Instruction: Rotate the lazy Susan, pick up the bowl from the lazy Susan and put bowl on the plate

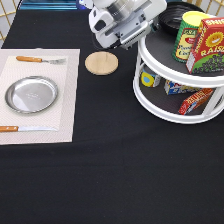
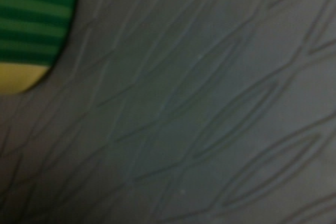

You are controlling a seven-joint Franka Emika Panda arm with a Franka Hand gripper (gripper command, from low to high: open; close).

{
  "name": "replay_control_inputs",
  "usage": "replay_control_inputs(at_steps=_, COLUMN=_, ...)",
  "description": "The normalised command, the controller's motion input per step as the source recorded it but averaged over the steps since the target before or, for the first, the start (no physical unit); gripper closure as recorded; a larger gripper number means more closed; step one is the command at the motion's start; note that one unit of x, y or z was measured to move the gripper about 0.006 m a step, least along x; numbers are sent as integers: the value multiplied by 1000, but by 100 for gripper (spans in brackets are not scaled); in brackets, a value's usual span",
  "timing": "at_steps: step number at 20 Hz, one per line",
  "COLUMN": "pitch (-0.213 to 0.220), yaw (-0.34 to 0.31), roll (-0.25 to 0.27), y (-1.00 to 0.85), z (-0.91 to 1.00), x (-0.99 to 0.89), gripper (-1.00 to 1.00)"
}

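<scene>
We count one bowl (image 1: 172, 17) on the lazy Susan's (image 1: 165, 107) top tier, one plate (image 1: 31, 94) bare; the gripper (image 1: 131, 36) hovers at the tier's edge, finger state untellable.

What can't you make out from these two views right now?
- Gripper: the exterior view shows the hand body at the lazy Susan, but its fingertips are hidden.
- Bowl: partly covered by the hand and the yellow can.
- Wrist view: only dark grey patterned surface and the can's green-and-yellow edge, bowl unseen.
</scene>
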Motion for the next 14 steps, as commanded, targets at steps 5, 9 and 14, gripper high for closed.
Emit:
replay_control_inputs(at_steps=5, pitch=32, yaw=-78, roll=-110, y=0, z=12, x=639, gripper=-100)
replay_control_inputs(at_steps=9, pitch=22, yaw=-48, roll=-112, y=14, z=26, x=776, gripper=-100)
replay_control_inputs(at_steps=14, pitch=28, yaw=-2, roll=-129, y=235, z=82, x=843, gripper=-100)
